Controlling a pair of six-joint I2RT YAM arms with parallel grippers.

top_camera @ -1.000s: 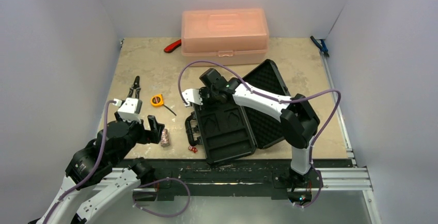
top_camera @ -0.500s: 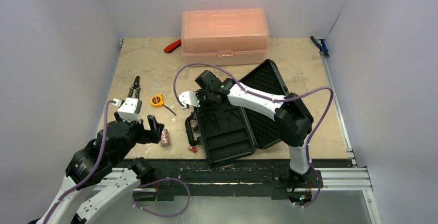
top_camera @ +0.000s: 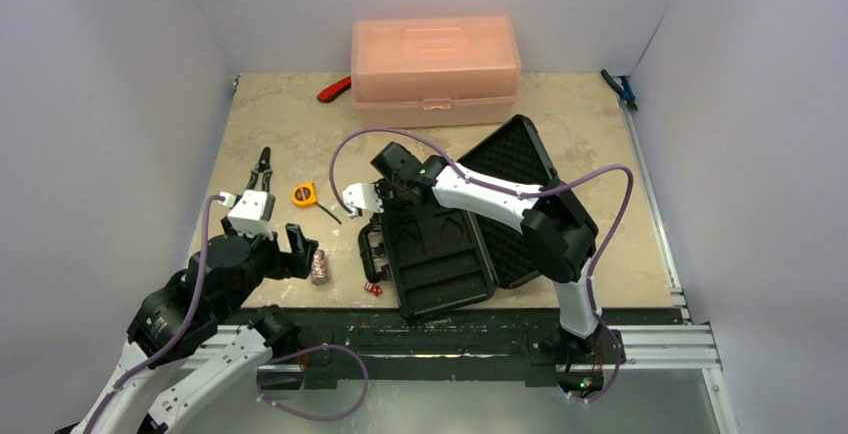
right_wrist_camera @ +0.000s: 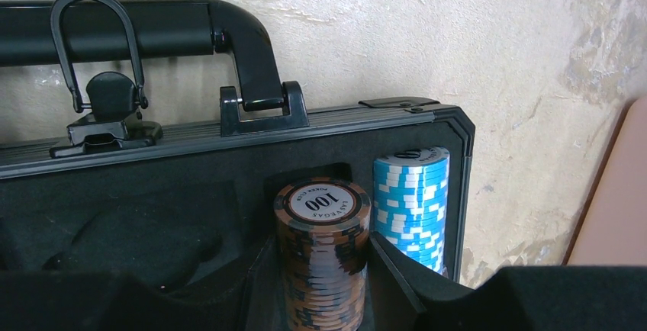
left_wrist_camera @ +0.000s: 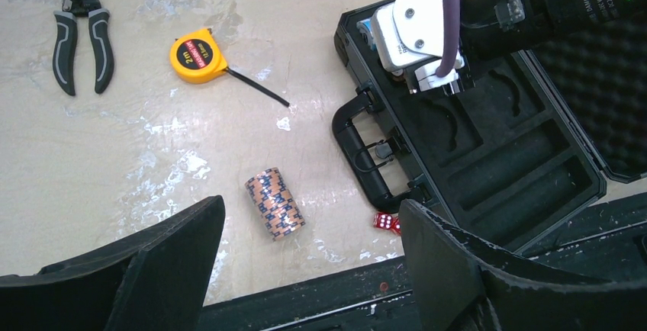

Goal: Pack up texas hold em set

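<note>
The black foam-lined briefcase (top_camera: pixel 440 259) lies open, its lid (top_camera: pixel 520 179) tilted back to the right. My right gripper (top_camera: pixel 358 197) is shut on a brown chip stack marked 100 (right_wrist_camera: pixel 322 255) and holds it at the case's far left corner. A blue chip stack (right_wrist_camera: pixel 410 194) sits in the foam beside it, near the handle (right_wrist_camera: pixel 152 22). My left gripper (left_wrist_camera: pixel 309 209) is open above the table. A reddish-brown chip stack (left_wrist_camera: pixel 275 204) lies on its side below it. Two red dice (left_wrist_camera: pixel 387 223) lie by the case handle.
A translucent pink box (top_camera: pixel 436 64) stands at the back. A yellow tape measure (top_camera: pixel 304 195) and black pliers (top_camera: pixel 262 166) lie at the left. A red-handled tool (top_camera: pixel 335 89) and a blue tool (top_camera: pixel 620 89) lie at the back edges.
My right gripper has moved down with the brown chip stack, toward the case's far left corner. The left arm has not moved.
</note>
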